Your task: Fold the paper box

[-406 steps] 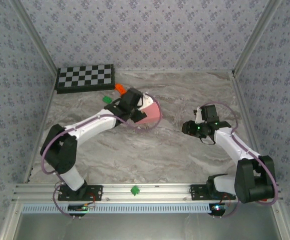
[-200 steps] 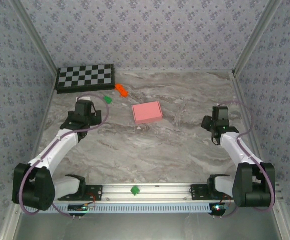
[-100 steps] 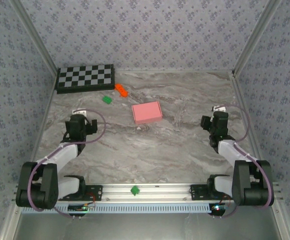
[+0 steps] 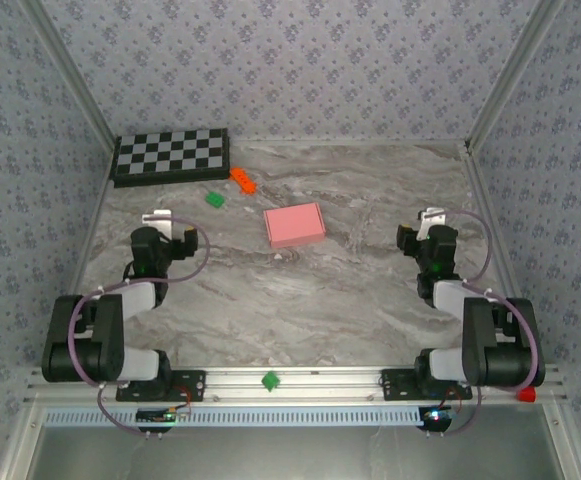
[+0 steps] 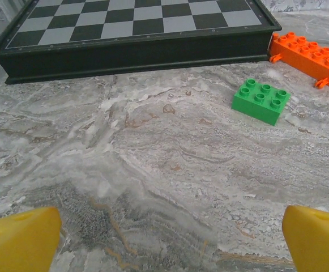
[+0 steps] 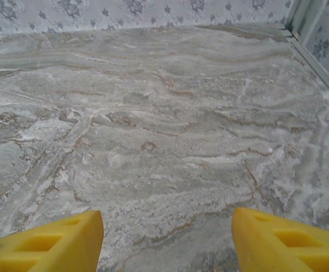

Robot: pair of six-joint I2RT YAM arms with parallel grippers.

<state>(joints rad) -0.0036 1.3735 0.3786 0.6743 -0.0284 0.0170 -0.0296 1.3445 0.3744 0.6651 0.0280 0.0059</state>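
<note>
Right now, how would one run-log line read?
paper box: flat rectangle, unheld | left end effector: open, empty | right end effector: open, empty

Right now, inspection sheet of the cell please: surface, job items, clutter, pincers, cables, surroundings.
Surface: marbled table, no spills or debris seen.
Job's things: paper box, pink, lying flat as a closed rectangle mid-table, apart from both arms.
Clutter: checkerboard in the far left corner; orange brick by its near right corner; green brick just nearer; small green piece on the front rail.
Grippers: left pincer open, holding nothing, facing the checkerboard; right pincer open, holding nothing, over bare table.
Cables: purple cable loops at the left wrist and the right wrist, clear of the box.
Surroundings: patterned walls on three sides, metal corner posts.
</note>
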